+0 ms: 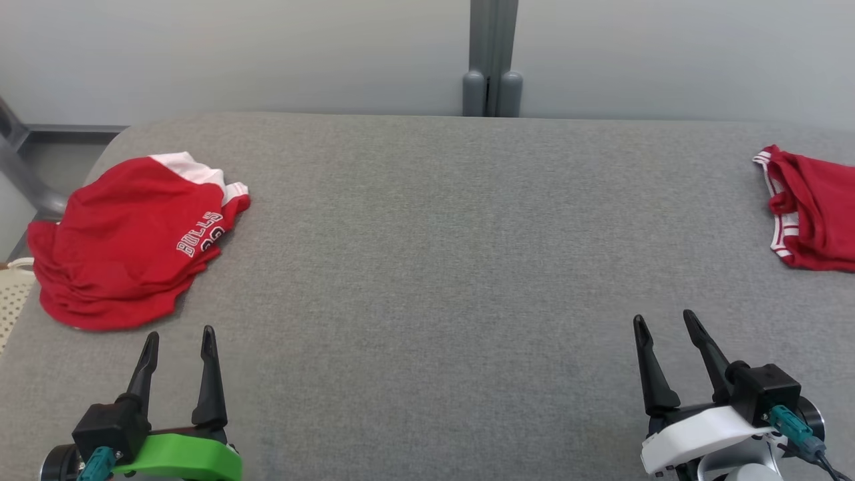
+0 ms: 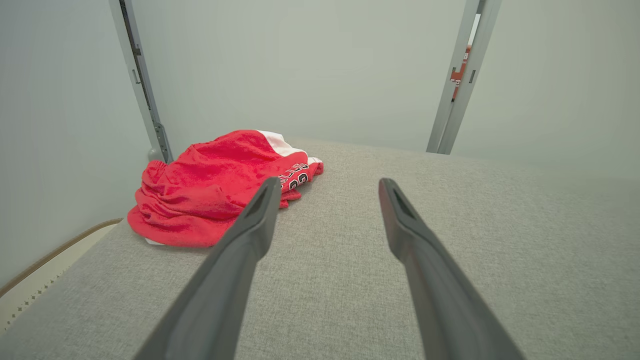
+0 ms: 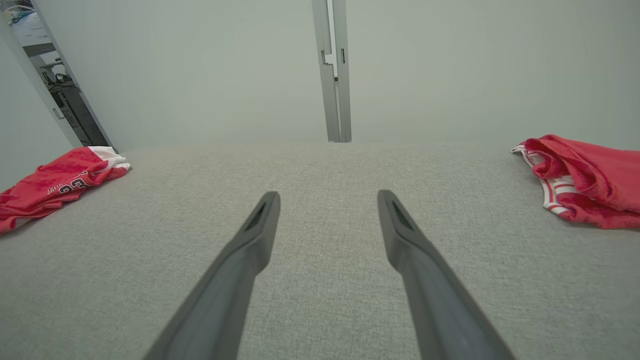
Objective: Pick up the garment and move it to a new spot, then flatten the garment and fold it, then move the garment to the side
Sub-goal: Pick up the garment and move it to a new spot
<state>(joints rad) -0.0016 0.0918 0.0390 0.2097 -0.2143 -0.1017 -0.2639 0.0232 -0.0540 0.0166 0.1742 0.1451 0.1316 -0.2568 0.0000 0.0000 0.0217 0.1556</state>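
Grippers wait nearest: left gripper (image 1: 180,332) and right gripper (image 1: 664,316), both spread and empty over the grey table (image 1: 434,267). Farther out, the red garment (image 1: 127,247) lies bunched at the left edge, another red piece (image 1: 815,214) far right. Apparently nothing lifted yet; flattening, folding, shifting all lie ahead.

Soft red cloth garment (image 1: 127,247); matt grey woven fabric table (image 1: 427,267).

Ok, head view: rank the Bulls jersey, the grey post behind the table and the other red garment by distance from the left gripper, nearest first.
1. Bulls jersey, just ahead of the left gripper, on the table at its left.
2. Grey post, behind the far edge, middle.
3. Red garment with striped trim, far right edge.
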